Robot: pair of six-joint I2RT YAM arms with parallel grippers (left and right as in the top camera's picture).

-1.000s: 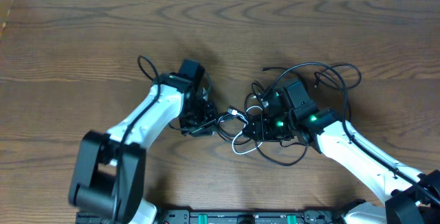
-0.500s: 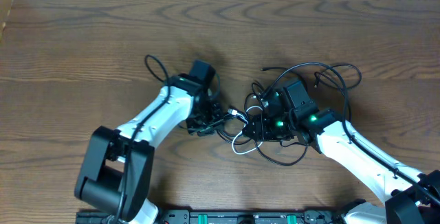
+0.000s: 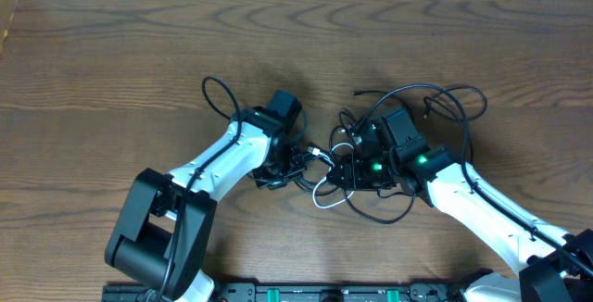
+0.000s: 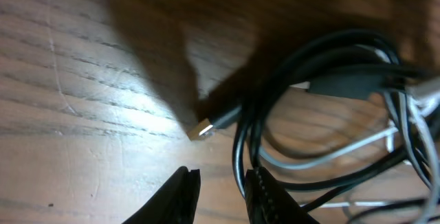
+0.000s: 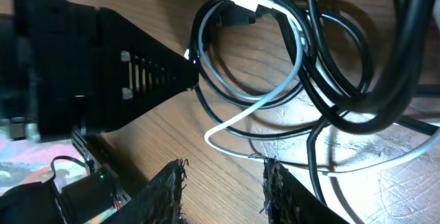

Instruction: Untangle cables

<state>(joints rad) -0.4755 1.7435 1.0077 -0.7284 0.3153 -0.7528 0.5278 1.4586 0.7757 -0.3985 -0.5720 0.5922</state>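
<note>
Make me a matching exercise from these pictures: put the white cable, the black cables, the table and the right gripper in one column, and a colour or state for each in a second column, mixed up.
Column one:
1. white cable
2. black cables
3. table
4. right gripper

Column two:
A. brown wood grain
B. fingers apart, nothing between them
C. thick dark loops
D. thin pale loop running through the tangle

Pairs: 1-D, 2-C, 3-A, 4-B

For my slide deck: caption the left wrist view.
Left gripper, narrowly parted, over wooden table beside a black cable's plug and the tangled cables.
</note>
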